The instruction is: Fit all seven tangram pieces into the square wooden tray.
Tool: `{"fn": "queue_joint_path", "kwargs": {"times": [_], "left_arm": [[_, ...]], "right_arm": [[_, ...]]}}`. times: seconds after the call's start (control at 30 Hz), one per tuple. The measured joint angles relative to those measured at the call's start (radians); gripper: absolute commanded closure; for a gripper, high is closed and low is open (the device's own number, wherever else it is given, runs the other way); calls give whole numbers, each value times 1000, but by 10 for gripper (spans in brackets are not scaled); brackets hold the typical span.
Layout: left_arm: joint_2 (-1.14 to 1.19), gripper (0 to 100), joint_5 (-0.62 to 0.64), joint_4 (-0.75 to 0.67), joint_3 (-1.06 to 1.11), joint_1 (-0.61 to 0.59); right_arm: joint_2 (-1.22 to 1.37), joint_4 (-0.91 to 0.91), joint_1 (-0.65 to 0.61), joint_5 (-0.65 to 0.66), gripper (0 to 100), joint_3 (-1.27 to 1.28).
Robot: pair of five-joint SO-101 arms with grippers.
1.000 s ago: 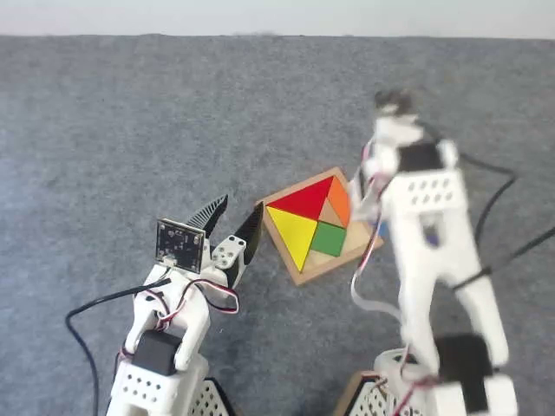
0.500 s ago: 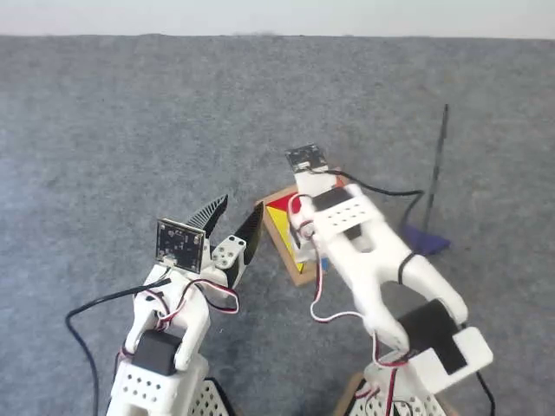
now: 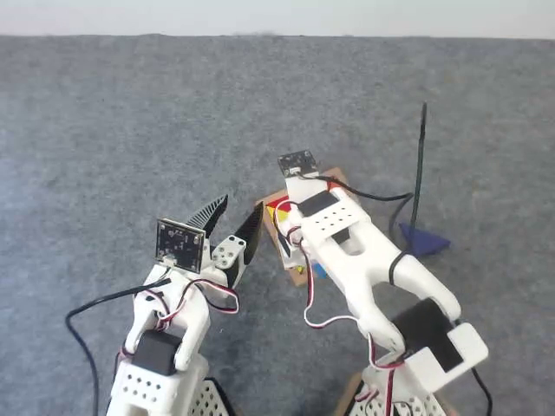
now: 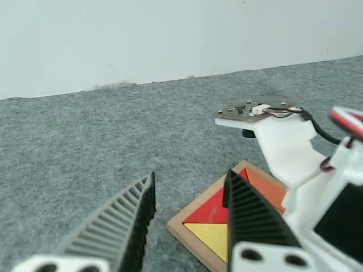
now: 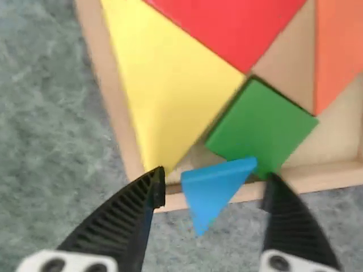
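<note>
The right gripper (image 5: 214,178) hangs spread. Between its fingers a small blue triangular piece (image 5: 207,195) lies over the near rim of the square wooden tray (image 5: 110,113), meeting the green square piece (image 5: 261,127). The left gripper (image 4: 190,180), also spread, sits just short of the tray.

Wooden tray (image 5: 108,96); rough, fuzzy carpet (image 3: 130,113).
</note>
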Motion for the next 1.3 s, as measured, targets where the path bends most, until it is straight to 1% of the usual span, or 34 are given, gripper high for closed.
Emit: {"fn": "queue_joint_path", "kwargs": {"times": [0.17, 0.37, 0.43, 0.5, 0.57, 0.6, 0.63, 0.73, 0.77, 0.8, 0.87, 1.2, 1.3], "left_arm": [[0, 805, 0, 0, 0, 0], [0, 805, 0, 0, 0, 0], [0, 805, 0, 0, 0, 0], [0, 805, 0, 0, 0, 0], [0, 805, 0, 0, 0, 0], [0, 805, 0, 0, 0, 0], [0, 805, 0, 0, 0, 0], [0, 805, 0, 0, 0, 0], [0, 805, 0, 0, 0, 0], [0, 805, 0, 0, 0, 0], [0, 805, 0, 0, 0, 0], [0, 805, 0, 0, 0, 0], [0, 805, 0, 0, 0, 0]], "right_arm": [[-14, -2, 3, 0, 723, 3], [-170, -20, 17, 17, 730, 3], [-250, -26, 52, 54, 783, 3], [-341, -43, 109, 118, 881, 23], [-427, -75, 181, 216, 983, 80], [-463, -103, 210, 276, 998, 124], [-493, -138, 230, 338, 982, 183], [-549, -258, 245, 528, 991, 388], [-557, -295, 250, 572, 991, 454], [-559, -327, 250, 589, 991, 509], [-559, -362, 250, 591, 991, 568], [-560, -362, 247, 597, 991, 589], [-562, -362, 199, 597, 991, 615]]}}
